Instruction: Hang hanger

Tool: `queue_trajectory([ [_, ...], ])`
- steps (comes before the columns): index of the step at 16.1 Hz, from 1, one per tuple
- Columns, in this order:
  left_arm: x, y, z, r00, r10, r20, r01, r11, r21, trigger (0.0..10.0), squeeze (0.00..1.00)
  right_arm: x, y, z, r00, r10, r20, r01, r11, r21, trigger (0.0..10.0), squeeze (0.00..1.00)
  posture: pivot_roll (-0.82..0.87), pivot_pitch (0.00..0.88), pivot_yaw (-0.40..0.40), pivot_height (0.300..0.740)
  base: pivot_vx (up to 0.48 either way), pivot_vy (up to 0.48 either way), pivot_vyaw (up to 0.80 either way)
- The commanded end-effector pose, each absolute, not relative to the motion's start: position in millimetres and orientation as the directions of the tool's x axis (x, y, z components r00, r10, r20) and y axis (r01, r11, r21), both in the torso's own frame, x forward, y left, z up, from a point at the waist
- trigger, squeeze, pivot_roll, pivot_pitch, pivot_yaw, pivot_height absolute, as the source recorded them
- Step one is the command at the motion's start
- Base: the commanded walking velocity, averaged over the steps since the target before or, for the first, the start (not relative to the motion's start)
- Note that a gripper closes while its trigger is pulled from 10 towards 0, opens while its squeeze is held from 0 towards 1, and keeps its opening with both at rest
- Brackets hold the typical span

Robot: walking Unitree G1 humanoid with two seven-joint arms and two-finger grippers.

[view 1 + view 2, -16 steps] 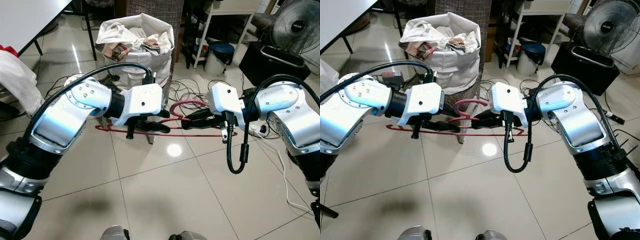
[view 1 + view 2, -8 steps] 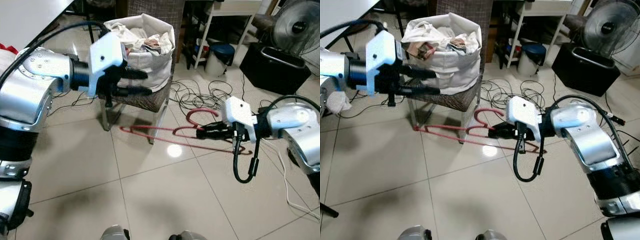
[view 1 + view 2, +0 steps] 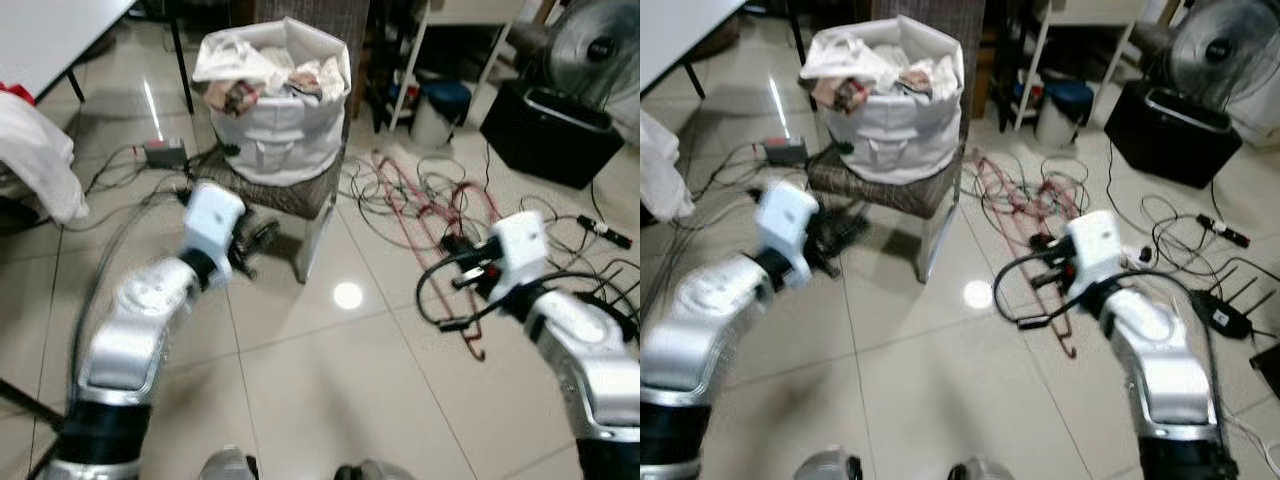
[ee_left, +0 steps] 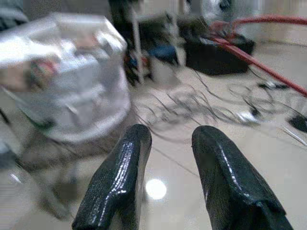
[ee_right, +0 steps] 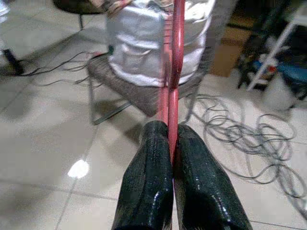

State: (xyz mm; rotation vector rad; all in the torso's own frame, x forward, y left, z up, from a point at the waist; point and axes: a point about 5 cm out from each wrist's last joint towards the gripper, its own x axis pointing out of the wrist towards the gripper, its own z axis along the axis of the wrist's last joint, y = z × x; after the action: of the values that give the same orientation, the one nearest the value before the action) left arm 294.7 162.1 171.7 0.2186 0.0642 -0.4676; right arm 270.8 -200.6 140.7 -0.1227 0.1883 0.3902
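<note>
A Unitree G1 stands on glossy cream floor tiles (image 3: 300, 390), its right gripper (image 5: 171, 143) clenched on a thin red hanger (image 5: 173, 62); in the right wrist view the two black, rubbery fingers (image 5: 148, 177) pinch the paired red rods, which run straight away from the jaws toward the seat beyond. From the head views the hanger (image 3: 425, 205) is blurred, a slender red frame slanting from the gripper at about 3 o'clock up toward 1 o'clock, over a tangle of dark cables (image 3: 390, 185) on the floor. The left gripper (image 4: 165, 163) is released, its two glossy black fingers (image 4: 122, 182) parted with nothing between them; in the head views it sits at about 9 o'clock, low beside a woven brown chair (image 3: 290, 195) with pale metal legs. On that chair, at 12 o'clock, rests a bulging white fabric bag (image 3: 275, 110) stuffed with crumpled cloth. A round electric fan (image 3: 595, 45) stands at about 2 o'clock above a black rectangular bin (image 3: 550, 130), with a white shelf unit (image 3: 455, 40) and a small dark-lidded pail (image 3: 440, 105) near 1 o'clock. White cloth (image 3: 35, 165) hangs at 10 o'clock.
</note>
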Motion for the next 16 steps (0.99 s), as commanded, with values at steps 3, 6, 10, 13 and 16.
queue_trajectory([
  [3, 295, 159, 177, 0.891, -0.444, -0.093, 0.454, 0.867, 0.206, 10.0, 0.0, 271, -205, 147, 0.919, 0.343, -0.194, -0.367, 0.924, -0.103, 10.0, 0.0, -0.06, 0.072, -0.078, 0.74, 0.0, 0.0, 0.0],
  [6, 295, 159, 177, 0.891, -0.444, -0.093, 0.454, 0.867, 0.206, 10.0, 0.0, 271, -205, 147, 0.919, 0.343, -0.194, -0.367, 0.924, -0.103, 10.0, 0.0, -0.06, 0.072, -0.078, 0.74, 0.0, 0.0, 0.0],
  [10, 295, 159, 177, 0.891, -0.444, -0.093, 0.454, 0.867, 0.206, 10.0, 0.0, 271, -205, 147, 0.919, 0.343, -0.194, -0.367, 0.924, -0.103, 10.0, 0.0, -0.06, 0.072, -0.078, 0.74, 0.0, 0.0, 0.0],
  [13, 295, 159, 177, 0.891, -0.444, -0.093, 0.454, 0.867, 0.206, 10.0, 0.0, 271, -205, 147, 0.919, 0.343, -0.194, -0.367, 0.924, -0.103, 10.0, 0.0, -0.06, 0.072, -0.078, 0.74, 0.0, 0.0, 0.0],
  [16, 290, 140, 183, 0.975, -0.223, 0.0, 0.221, 0.968, 0.116, 10.0, 0.0, 268, -174, 168, 0.973, 0.228, -0.045, -0.229, 0.974, -0.007, 10.0, 0.0, -0.07, 0.098, -0.027, 0.74, 0.249, 0.0, 0.0],
])
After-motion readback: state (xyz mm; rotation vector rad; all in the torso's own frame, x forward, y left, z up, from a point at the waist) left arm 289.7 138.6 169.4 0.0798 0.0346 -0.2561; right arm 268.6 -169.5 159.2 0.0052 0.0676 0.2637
